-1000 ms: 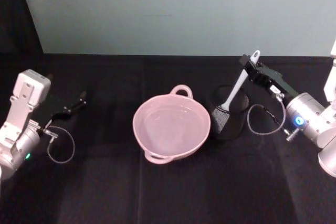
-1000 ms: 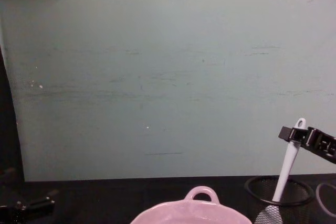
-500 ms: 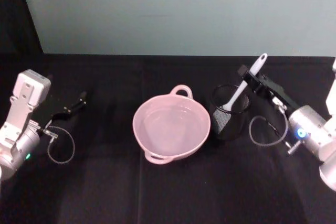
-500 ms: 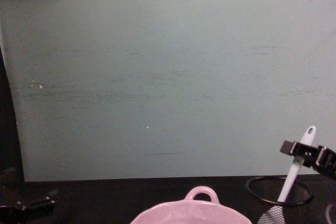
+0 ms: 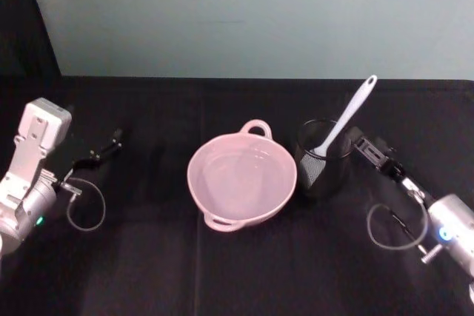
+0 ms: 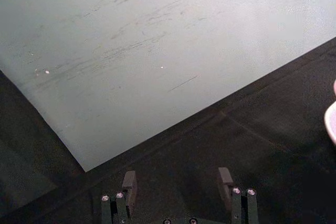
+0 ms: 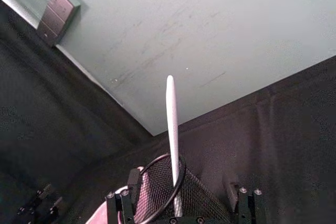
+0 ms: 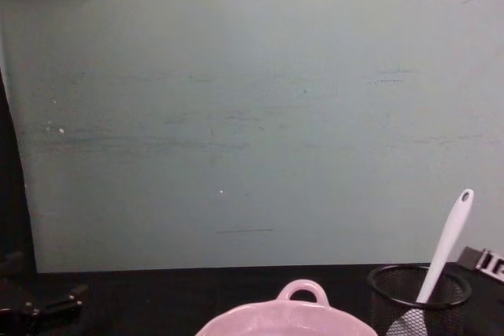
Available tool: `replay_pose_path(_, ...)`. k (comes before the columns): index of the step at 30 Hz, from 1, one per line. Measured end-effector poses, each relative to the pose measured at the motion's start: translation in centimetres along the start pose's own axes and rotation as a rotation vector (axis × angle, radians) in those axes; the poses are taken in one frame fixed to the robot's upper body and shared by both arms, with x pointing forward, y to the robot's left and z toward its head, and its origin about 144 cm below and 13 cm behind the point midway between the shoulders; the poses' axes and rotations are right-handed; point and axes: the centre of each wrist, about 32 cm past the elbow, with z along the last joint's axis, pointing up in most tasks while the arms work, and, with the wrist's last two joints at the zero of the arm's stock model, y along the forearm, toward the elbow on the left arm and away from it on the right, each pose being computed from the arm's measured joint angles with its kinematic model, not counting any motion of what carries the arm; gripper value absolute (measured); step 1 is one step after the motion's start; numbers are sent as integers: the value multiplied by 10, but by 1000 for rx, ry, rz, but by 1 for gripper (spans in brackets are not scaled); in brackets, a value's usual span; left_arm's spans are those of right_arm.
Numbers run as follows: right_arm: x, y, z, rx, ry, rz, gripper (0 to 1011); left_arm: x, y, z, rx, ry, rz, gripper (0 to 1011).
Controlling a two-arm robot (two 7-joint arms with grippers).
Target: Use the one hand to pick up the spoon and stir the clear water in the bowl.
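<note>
Spoon (image 5: 346,113) stands blade-down in the black wire-mesh cup (image 5: 323,158), its slim handle leaning up and away toward the wall and somewhat to the robot's right, the holed end topmost. The right gripper (image 5: 355,138) sits low just beside the cup on its right, fingers apart and holding nothing; in the right wrist view the two fingers (image 7: 133,179) straddle the cup with the spoon's shaft rising between them, well above their tips. So the grasp turns on height and tilt: I judge the hand must rise along the leaning handle and close across its long axis. The pale pink bowl (image 5: 204,192) with water lies just left of the cup. The left gripper (image 5: 104,148) rests open on the table far to the left, much farther from the spoon.
</note>
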Motion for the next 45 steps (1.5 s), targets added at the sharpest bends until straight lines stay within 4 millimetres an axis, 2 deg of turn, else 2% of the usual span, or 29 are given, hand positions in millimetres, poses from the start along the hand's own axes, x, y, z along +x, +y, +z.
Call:
replay_pose_path(2, 0, -8, 0, 12, -5, -6, 1004, 0, 0, 0, 0, 0, 0, 1011)
replay_pose_path(8, 1, -20, 6, 30, -82, -49, 1004, 0, 0, 0, 0, 0, 0, 1011)
replay_pose_path(11, 0, -18, 12, 11, -217, -92, 1004, 0, 0, 0, 0, 0, 0, 1011)
replay_pose_path(18, 1, 9, 18, -31, -497, -181, 1004, 0, 0, 0, 0, 0, 0, 1011)
replay_pose_path(27, 9, 43, 1, 27, -727, -280, 1004, 0, 0, 0, 0, 0, 0, 1011)
replay_pose_path(33, 12, 53, -7, 45, -806, -293, 1004, 0, 0, 0, 0, 0, 0, 1011)
replay_pose_path(45, 9, 55, -9, 28, -854, -305, 1004, 0, 0, 0, 0, 0, 0, 1011)
